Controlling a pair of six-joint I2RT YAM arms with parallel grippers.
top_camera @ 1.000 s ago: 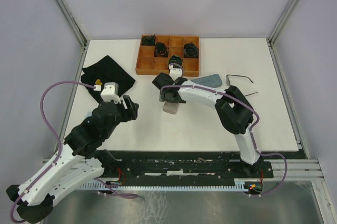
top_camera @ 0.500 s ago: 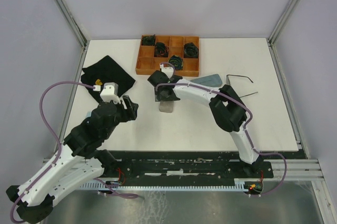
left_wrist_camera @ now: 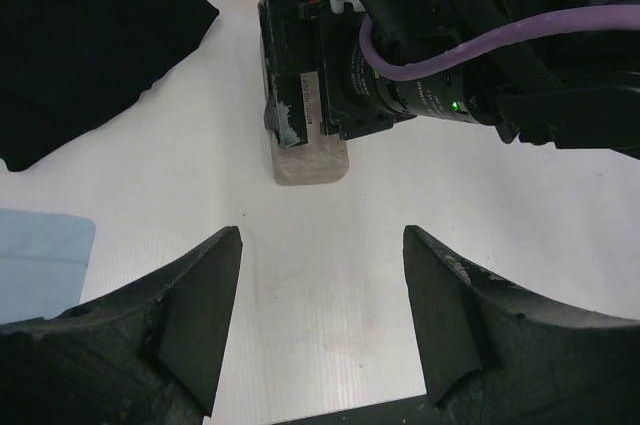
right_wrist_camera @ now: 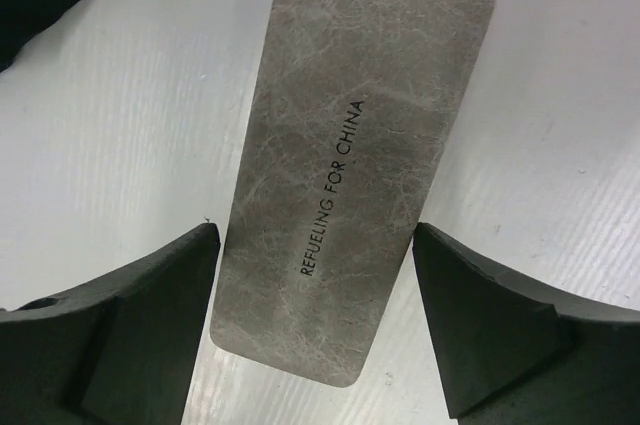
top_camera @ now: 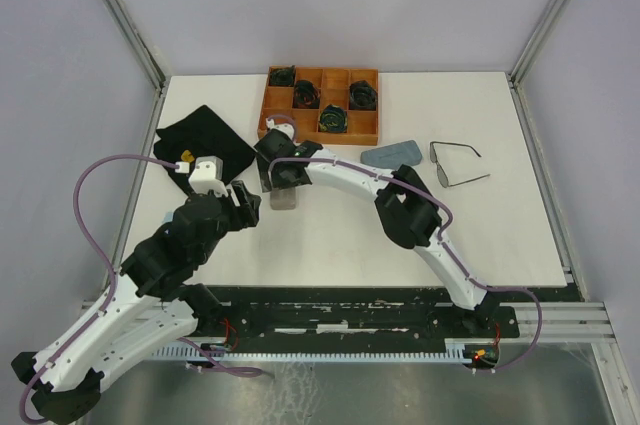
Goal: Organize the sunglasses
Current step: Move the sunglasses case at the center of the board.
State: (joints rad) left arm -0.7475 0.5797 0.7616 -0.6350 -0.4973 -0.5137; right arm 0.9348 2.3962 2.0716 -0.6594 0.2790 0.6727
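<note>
- Even, bright overhead light; shadows on the white bench [top_camera: 330, 235] are faint.
- Overhead view sharp.
- Wrist views: near jaws dark, perhaps slightly soft.

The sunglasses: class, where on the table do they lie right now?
In the top view the sunglasses lie on the right side of the table, just right of the blue case and below-right of the wooden tray.

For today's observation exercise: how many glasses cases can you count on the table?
2. A grey case lies under the right gripper, left of centre. A blue case lies further right, beside the sunglasses. Others may be hidden by the arms.
</note>
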